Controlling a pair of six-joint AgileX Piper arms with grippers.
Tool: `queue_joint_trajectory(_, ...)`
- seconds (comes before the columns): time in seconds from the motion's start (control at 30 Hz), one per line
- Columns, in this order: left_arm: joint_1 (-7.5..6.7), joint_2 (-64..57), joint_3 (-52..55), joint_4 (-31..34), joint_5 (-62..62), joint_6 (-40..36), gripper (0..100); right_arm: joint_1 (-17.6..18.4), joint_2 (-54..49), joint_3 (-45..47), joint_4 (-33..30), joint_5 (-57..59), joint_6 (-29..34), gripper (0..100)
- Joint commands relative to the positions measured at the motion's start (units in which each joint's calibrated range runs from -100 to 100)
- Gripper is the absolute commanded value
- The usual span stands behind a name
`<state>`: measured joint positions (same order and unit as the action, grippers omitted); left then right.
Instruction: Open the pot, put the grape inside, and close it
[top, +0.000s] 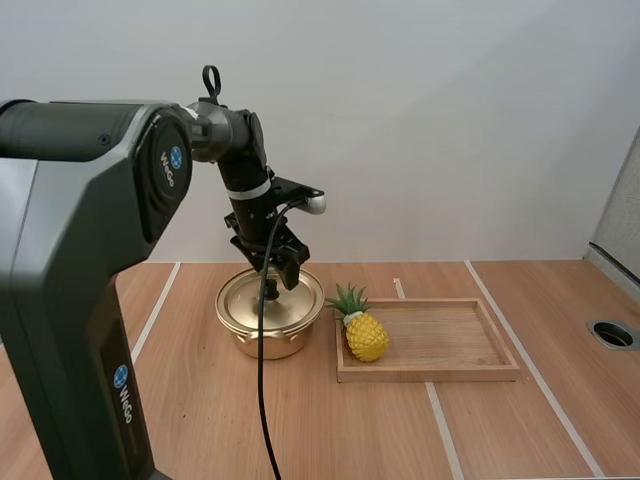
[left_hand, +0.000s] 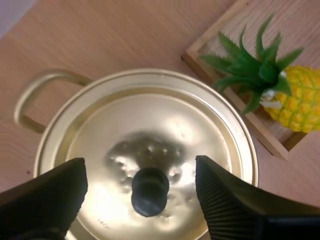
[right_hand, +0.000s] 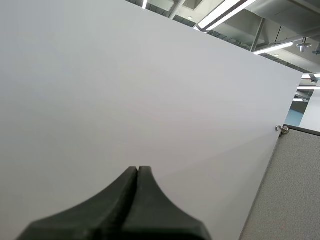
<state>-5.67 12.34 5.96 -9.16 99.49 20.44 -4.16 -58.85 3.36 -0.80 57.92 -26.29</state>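
— While the left gripper (top: 280, 275) hangs over the pot (top: 266, 340), how do its fingers stand?

— Apart. It is open, one finger on each side of the black knob (left_hand: 149, 191), and I see neither of them touching it. The lid (left_hand: 150, 120) sits flat on the golden pot, so the pot is closed.

— And the fruit for the pot?

— What I see is a pineapple (top: 367, 337), yellow with a green crown. It sits at the left end of the wooden tray (top: 450, 340), just beside the pot.

— Which way does it point?

— Its long axis runs slantwise. The crown points back and a little left, toward the pot, and the yellow body is the nearer end. From the left wrist, the leaves reach over the tray's corner nearest the pot. Whether it lies flat or leans, I cannot tell.

— The other arm?

— The right gripper (right_hand: 138, 172) is closed on nothing, its fingers pressed into one dark wedge, facing a plain white wall.

— And the pot itself?

— It stands on the wooden table (top: 200, 400), left of the tray, with one loop handle (left_hand: 37, 95) at the front and one at the back.
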Motion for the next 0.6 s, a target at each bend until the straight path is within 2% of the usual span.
queue_joint_trajectory(0.0,-0.06,-2.5,-3.7,0.0,0.5,-2.0,100,-0.2,0.0,-0.5,0.3,-1.8,-0.1,0)
queue_joint_trajectory(0.57,0.01,-29.8,-29.1,7.9,0.5,-10.5,100,-0.2,-0.1,-0.5,4.0,-2.3,0.3,0)
